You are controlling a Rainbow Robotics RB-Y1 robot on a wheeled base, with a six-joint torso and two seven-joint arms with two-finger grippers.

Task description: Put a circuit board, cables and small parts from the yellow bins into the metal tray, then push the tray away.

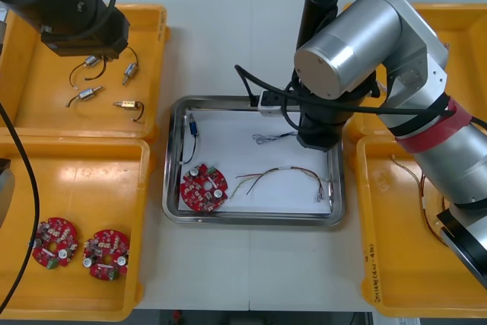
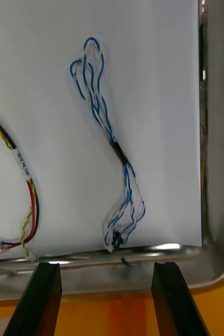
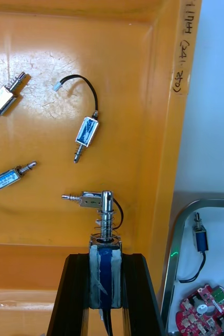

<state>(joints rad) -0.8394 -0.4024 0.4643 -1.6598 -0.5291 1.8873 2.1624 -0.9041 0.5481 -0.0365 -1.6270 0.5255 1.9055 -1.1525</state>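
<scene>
One small metal part (image 3: 104, 278), its body wrapped in blue tape, is pinched between the black fingers of the left end effector (image 3: 105, 258) over the floor of the far left yellow bin (image 1: 23, 104). Its sprung tip points at a loose part (image 3: 89, 199) lying just beyond, though the held part is already lifted well above it. The held part's black lead runs down between the fingers. The grip looks narrow to me, so a jolt while crossing the bin wall might let the part swivel or drop short of the metal tray (image 1: 251, 220).

The tray's left side is crowded: a circuit board (image 1: 204, 188) lies there with a blue part (image 1: 193, 125) and its black lead just beyond it, so a release aimed loosely could land on either.

The right end effector (image 2: 106, 268) hovers spread and empty at the tray's right rim. The blue and white cable (image 2: 109, 157) lies on the white liner just past its fingers, with a red and yellow cable (image 2: 28, 210) beside it. With that arm hanging over the tray, a second arm coming in risks a clash. Cable ends resting near the rim could also catch when the tray is pushed.

The light table (image 1: 228, 279) is bare around the tray. The near left bin (image 1: 76, 180) holds two spare boards (image 1: 53, 241), and the right bins (image 1: 396, 211) hold more cables. Beyond the table's far edge the floor is dark.
</scene>
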